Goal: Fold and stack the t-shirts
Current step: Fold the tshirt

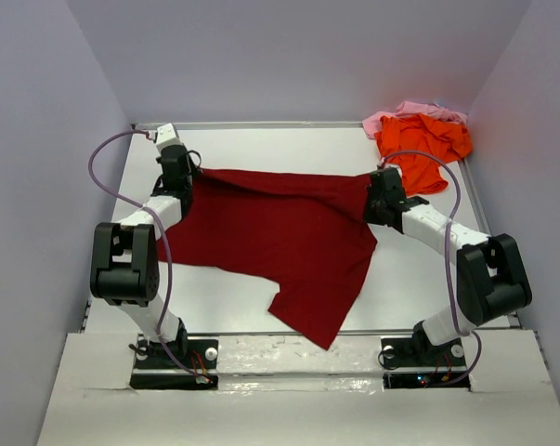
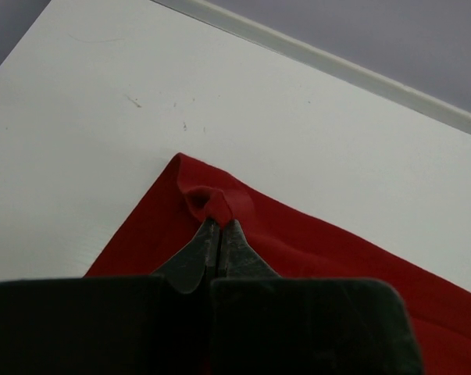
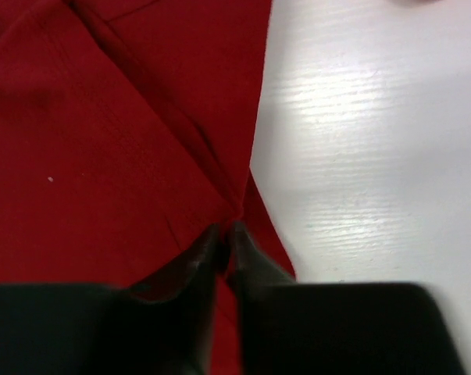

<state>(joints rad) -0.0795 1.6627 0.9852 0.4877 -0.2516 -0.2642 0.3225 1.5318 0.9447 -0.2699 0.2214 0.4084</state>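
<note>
Spreading looks to be the step in hand: the maroon shirt [image 1: 280,242] lies mostly flat in the middle of the tabletop [image 1: 261,144], between the two arms. Its far edge is drawn into a line from claw to claw, and one loose part trails toward the near edge. The left claw [image 2: 218,223] is pinched tight on the shirt's far left corner, with a small pucker of cloth at its tips. The right claw [image 3: 228,228] is all but closed on a fold at the far right edge, with only a sliver between its jaws. Both arms reach forward with elbows bent and the left claw raised higher than the right. The orange shirt [image 1: 426,149] and pink shirt [image 1: 414,110] sit heaped in the far right corner, just beyond the right claw. As I judge it, the next move calls for laying that far edge down smooth and regripping for the first fold, without dragging the cloth askew.
</note>
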